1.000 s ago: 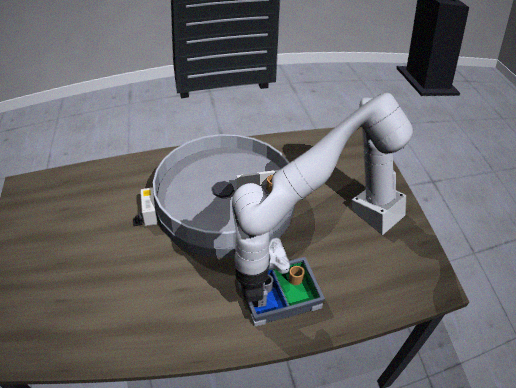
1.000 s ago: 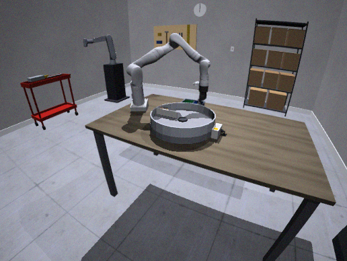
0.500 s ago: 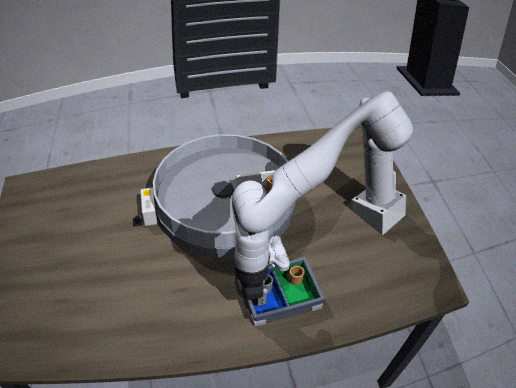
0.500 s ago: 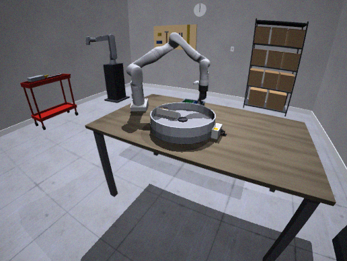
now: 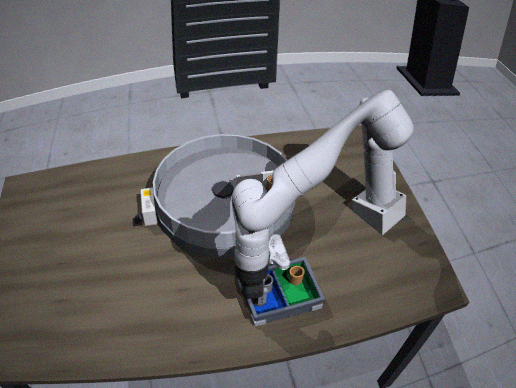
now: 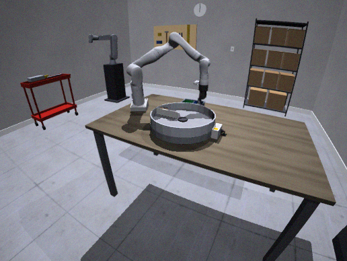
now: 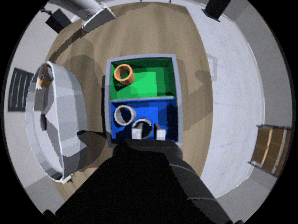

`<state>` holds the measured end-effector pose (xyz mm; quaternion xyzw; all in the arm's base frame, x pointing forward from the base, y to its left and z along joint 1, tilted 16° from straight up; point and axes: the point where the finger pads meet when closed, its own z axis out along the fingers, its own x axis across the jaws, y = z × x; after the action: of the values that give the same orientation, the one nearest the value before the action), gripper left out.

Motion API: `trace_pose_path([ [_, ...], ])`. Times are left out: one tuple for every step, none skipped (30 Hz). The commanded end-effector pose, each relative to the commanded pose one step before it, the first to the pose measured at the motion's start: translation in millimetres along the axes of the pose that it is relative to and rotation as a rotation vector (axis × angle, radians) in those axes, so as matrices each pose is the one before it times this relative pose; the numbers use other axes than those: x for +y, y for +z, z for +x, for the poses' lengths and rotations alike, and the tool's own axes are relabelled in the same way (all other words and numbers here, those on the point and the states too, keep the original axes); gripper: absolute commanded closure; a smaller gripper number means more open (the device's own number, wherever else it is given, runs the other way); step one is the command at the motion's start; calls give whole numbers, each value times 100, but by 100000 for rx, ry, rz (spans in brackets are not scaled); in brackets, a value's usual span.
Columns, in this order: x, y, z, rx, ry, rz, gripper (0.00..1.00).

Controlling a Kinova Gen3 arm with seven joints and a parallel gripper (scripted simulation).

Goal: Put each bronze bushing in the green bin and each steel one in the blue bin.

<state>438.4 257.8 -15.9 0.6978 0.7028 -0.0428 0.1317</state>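
In the top view, the arm [image 5: 310, 170] [image 6: 155, 54] reaches past the walled turntable [image 5: 197, 162] [image 6: 183, 130] [image 7: 72, 120] to the divided tray on the bench [image 5: 100, 280] [image 6: 255, 144] [image 7: 195, 100]. The end effector [image 5: 262, 299] [image 6: 201, 101] [image 7: 148, 128] points down over the blue bin [image 5: 272, 304] [image 6: 198, 101] [image 7: 150, 114]. 1 bronze bushing [image 5: 297, 281] [image 7: 131, 79] stands in the green bin [image 5: 300, 295] [image 6: 189, 101] [image 7: 147, 82]; another bronze piece [image 5: 269, 182] [image 7: 46, 81] shows at the turntable, partly hidden by the arm.

In the exterior view, the end effector is low at the 2 bins, beyond the turntable; its fingers are too small to read. A sensor-like box [image 5: 148, 210] [image 6: 216, 132] sits beside the turntable wall.

In the wrist view, the 2 fingertips stand partway open, apart, with nothing gripped. 1 steel bushing [image 7: 117, 111] is in the blue bin near the divider; a 2nd steel bushing [image 7: 143, 120] lies beneath the fingertips, partly covered by 1 of them. The bronze bushing is near a corner of the green bin.
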Motion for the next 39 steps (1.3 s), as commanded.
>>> trace_pose_path([
  [65,-198,105,289,-60,-238,53],
  [0,-62,1,3,-1,-1,53],
  [0,0,0,0,0,0,53],
  [0,0,0,0,0,0,53],
  [0,0,0,0,0,0,53],
  [0,0,0,0,0,0,53],
  [0,0,0,0,0,0,53],
  [2,-47,-13,-24,14,10,53],
  [0,-61,1,3,-2,-1,53],
  [0,-61,1,3,-2,-1,53],
  [0,-61,1,3,-2,-1,53],
  [0,-61,1,3,-2,-1,53],
  [0,0,0,0,0,0,53],
  [0,0,0,0,0,0,53],
  [0,0,0,0,0,0,53],
  [0,-61,1,3,-2,-1,53],
  [0,0,0,0,0,0,53],
  [0,0,0,0,0,0,53],
  [0,-61,1,3,-2,-1,53],
  [0,-61,1,3,-2,-1,53],
  [0,-61,1,3,-2,-1,53],
  [0,-61,1,3,-2,-1,53],
  [0,0,0,0,0,0,53],
  [0,0,0,0,0,0,53],
  [0,0,0,0,0,0,53],
  [0,0,0,0,0,0,53],
  [0,0,0,0,0,0,53],
  [0,0,0,0,0,0,53],
  [3,-48,-12,-23,15,9,53],
  [0,-61,1,3,-2,-1,53],
  [0,-61,1,3,-2,-1,53],
  [0,-61,1,3,-2,-1,53],
  [0,-61,1,3,-2,-1,53],
  [0,0,0,0,0,0,53],
  [0,0,0,0,0,0,53],
  [0,0,0,0,0,0,53],
  [0,0,0,0,0,0,53],
  [0,0,0,0,0,0,53],
  [0,-61,1,3,-2,-1,53],
])
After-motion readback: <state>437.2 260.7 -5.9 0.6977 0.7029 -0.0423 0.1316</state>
